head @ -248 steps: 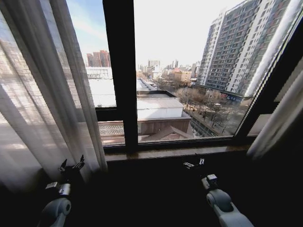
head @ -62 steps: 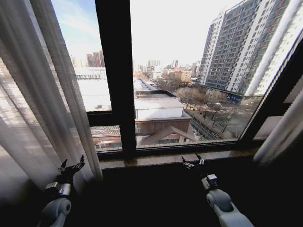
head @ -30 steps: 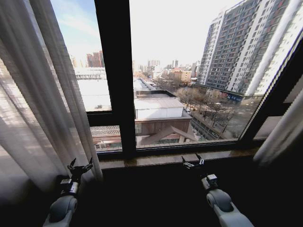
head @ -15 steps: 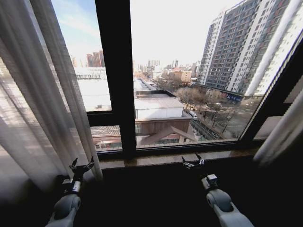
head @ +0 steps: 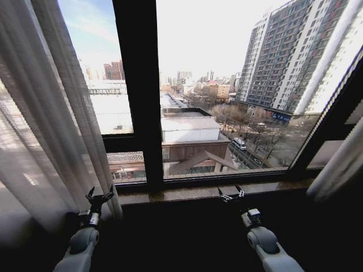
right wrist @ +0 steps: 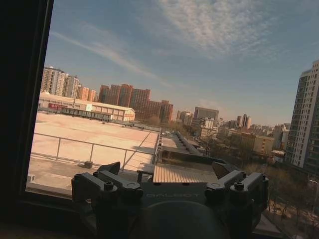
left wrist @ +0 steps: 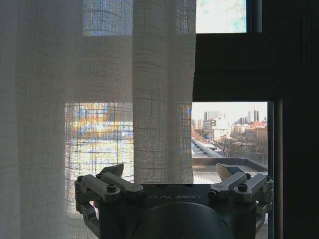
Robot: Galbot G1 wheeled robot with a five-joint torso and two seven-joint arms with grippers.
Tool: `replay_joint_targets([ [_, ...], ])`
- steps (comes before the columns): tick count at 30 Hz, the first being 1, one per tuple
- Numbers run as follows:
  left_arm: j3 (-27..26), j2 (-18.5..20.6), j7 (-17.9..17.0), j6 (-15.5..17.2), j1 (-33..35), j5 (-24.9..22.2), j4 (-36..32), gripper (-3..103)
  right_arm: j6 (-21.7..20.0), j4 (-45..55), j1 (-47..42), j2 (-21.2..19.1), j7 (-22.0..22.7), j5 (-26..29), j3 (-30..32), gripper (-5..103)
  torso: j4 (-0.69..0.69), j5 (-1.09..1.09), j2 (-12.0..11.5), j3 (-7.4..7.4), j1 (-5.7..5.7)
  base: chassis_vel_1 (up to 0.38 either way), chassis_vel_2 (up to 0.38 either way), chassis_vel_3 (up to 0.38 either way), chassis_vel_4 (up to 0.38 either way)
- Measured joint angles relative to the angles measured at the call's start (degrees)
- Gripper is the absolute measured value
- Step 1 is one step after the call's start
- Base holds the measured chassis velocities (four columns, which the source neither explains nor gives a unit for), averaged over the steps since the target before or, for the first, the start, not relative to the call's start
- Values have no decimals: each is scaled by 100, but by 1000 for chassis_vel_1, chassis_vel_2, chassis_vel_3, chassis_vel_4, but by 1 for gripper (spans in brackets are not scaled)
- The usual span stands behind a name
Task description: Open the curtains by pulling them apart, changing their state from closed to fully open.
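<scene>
The left curtain [head: 51,119], sheer white with long pleats, hangs bunched at the left of the window, its inner edge reaching the sill. My left gripper [head: 99,198] is open just in front of that edge, low down. In the left wrist view the curtain [left wrist: 114,89] hangs beyond the open left gripper [left wrist: 172,175], its free edge between the fingers' lines, apart from them. The right curtain [head: 339,164] is gathered at the far right. My right gripper [head: 232,195] is open near the sill at centre-right, well left of it; the right gripper [right wrist: 169,175] faces bare glass.
A thick black vertical window frame bar [head: 139,90] stands just right of the left curtain. A brown sill [head: 187,192] runs below the glass. The wall under the sill is dark. City buildings lie beyond the window.
My left arm has shifted rightward and forward, bringing its gripper closer to the left curtain's inner edge. The right arm has stayed put. The head view has shifted slightly.
</scene>
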Motion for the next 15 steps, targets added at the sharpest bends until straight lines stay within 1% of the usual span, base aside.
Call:
replay_joint_targets([
  [2, 130, 27, -1, 1, -260, -42, 206, 100, 0, 0, 0, 0, 0, 0, 1, 100, -1, 1, 0, 0, -1, 0, 0, 0, 0],
  [5, 458, 103, -1, 10, -829, -79, 766, 100, 0, 0, 0, 0, 0, 0, 0, 100, -1, 1, 0, 0, 0, 0, 0, 0, 0],
  [7, 497, 108, -1, 11, -917, -84, 859, 100, 0, 0, 0, 0, 0, 0, 0, 100, -1, 1, 0, 1, 0, 0, 0, 0, 0],
  [10, 637, 116, -2, 34, -1300, -143, 1263, 100, 0, 0, 0, 0, 0, 0, 0, 100, 0, 0, 0, 1, 0, 0, 0, 0, 0],
  [12, 645, 114, -2, 36, -1350, -144, 1319, 100, 0, 0, 0, 0, 0, 0, 0, 100, 0, 0, 0, 0, 0, 0, 0, 0, 0],
  [13, 643, 101, 20, 37, -1424, -146, 1407, 103, 0, 0, 0, 0, 0, 0, 0, 100, 1, 1, 0, 0, -1, 0, 0, 0, 0],
  [15, 608, 82, 104, 30, -1479, -142, 1510, 94, 0, 0, 0, 0, 0, 0, 0, 100, 0, 1, 0, 0, -1, 0, 0, 0, 0],
])
